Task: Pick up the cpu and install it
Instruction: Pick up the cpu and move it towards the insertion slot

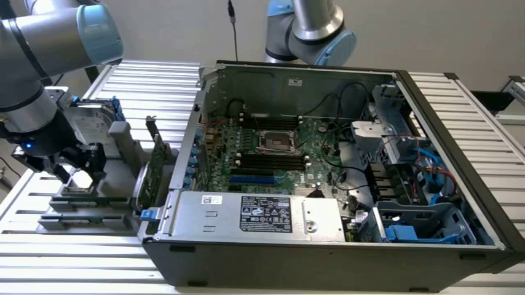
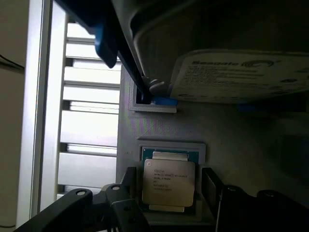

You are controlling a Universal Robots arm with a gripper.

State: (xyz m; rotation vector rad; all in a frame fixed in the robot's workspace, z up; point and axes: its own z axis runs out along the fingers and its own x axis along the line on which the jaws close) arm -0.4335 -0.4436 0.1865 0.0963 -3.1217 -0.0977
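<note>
The gripper (image 1: 80, 169) is hanging open over the gray holder (image 1: 82, 204), fingers (image 2: 211, 188) standing on either side of the cpu (image 2: 169, 181), which is lying flat in its recess beside the computer case (image 1: 328, 265)

Slatted table (image 1: 156, 80), PC case (image 1: 328, 261), prob. parts fixture (image 1: 82, 212)

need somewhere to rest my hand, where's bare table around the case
Bare slats of the table lie beyond the grey fixture, beside the case; more along the case at the exterior view's right. Crowded: the fixture, where the open gripper hangs over the cpu.
</note>
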